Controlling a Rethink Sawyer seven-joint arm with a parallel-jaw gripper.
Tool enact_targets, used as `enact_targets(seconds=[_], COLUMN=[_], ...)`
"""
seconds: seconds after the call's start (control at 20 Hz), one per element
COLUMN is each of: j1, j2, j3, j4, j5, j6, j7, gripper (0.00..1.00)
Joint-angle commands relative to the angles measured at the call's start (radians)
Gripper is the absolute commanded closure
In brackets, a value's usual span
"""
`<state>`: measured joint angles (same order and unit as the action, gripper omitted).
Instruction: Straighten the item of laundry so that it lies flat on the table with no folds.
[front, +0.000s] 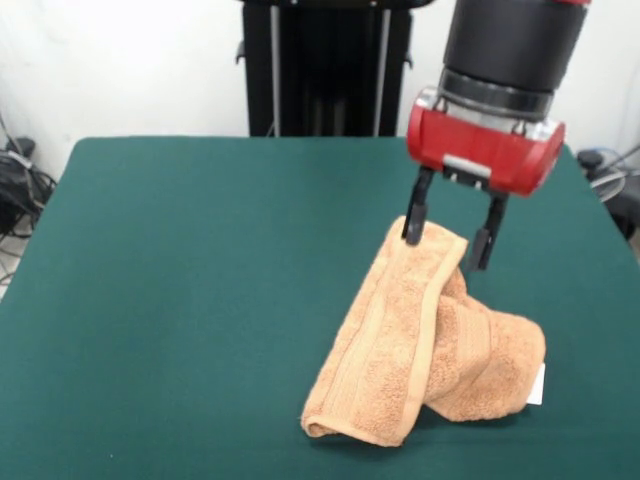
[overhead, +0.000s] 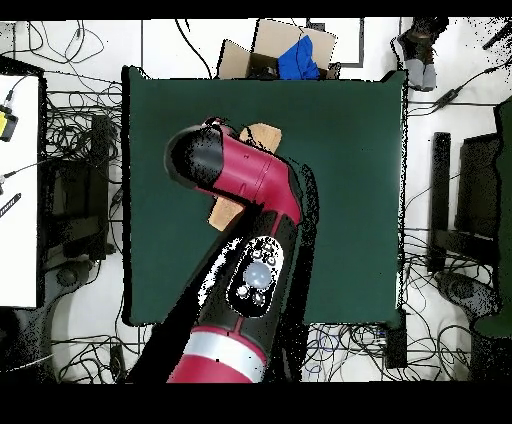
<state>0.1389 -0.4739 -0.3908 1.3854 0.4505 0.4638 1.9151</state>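
The peach-orange towel (front: 400, 350) lies bunched and folded over itself on the right part of the dark green table (front: 200, 280). Its white tag (front: 538, 385) shows at its right end. My gripper (front: 448, 235) is open, with its two black fingers in the air above the towel. Neither finger (front: 413, 218) touches the towel. In the overhead view the arm (overhead: 245, 180) covers most of the towel; only bits of it (overhead: 262, 133) show beside the arm, and the gripper itself is hidden there.
The robot's black pedestal (front: 325, 65) stands at the table's far edge. A cardboard box with something blue in it (overhead: 285, 50) sits off the table. Cables and equipment lie around the table (overhead: 350, 200).
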Motion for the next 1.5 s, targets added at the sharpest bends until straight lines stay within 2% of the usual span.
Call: enact_targets(seconds=[0.05, 0.7, 1.2, 1.5], j1=[-0.005, 0.002, 0.024, 0.033], j2=[0.136, 0.288, 0.38, 0.398], j3=[-0.02, -0.086, -0.146, -0.179], j4=[-0.127, -0.309, -0.38, -0.397], j5=[0.061, 0.12, 0.137, 0.134], j6=[0.124, 0.163, 0.132, 0.176], j7=[0.357, 0.428, 0.495, 0.526], gripper=[0.0, 0.0, 0.0, 0.0])
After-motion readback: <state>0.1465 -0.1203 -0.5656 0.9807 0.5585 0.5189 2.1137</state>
